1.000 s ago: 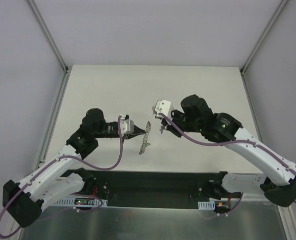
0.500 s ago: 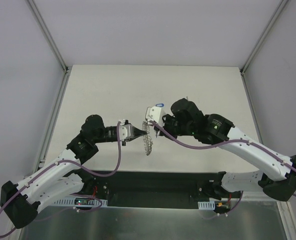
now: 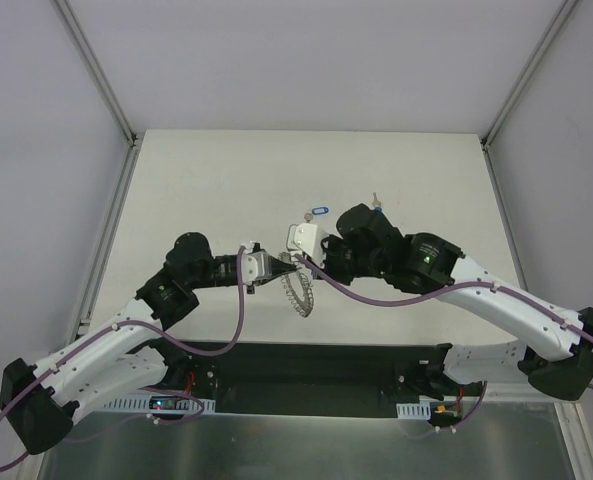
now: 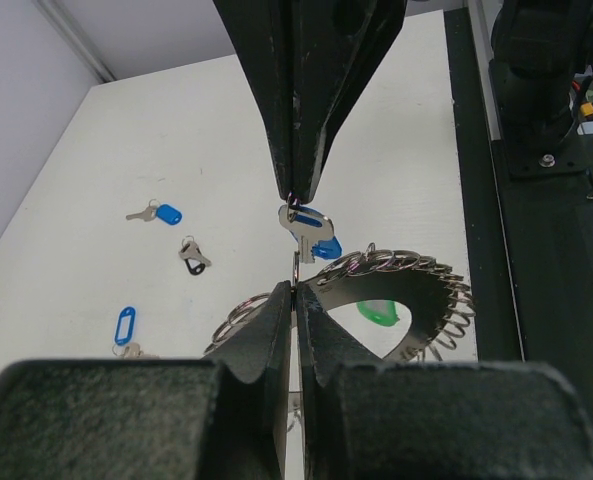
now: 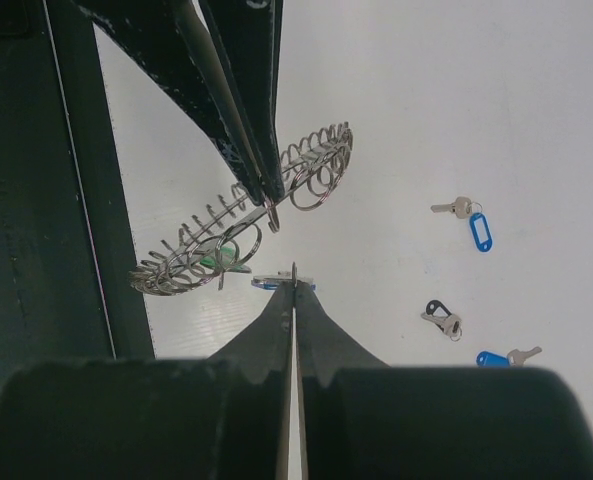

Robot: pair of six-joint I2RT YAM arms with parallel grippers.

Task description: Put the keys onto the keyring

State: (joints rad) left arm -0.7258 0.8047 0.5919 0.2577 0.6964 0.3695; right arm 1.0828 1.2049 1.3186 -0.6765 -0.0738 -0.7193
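Left gripper (image 4: 294,291) jaws clamped on a rim coil of the keyring (image 4: 431,300), aloft over the surface (image 4: 176,140); right gripper (image 5: 293,283) jaws pinching a blue-tagged key (image 4: 302,219) just beside it; both judged light, stiff, slippery: grip flat faces.

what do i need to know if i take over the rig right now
Left gripper: shut on a loop of the keyring.
Right gripper: shut on a blue-tagged key, just above that loop.
Done: no key visibly on the keyring yet.
Left: thread this key, then the three on the table: blue key, dark key, second blue key.
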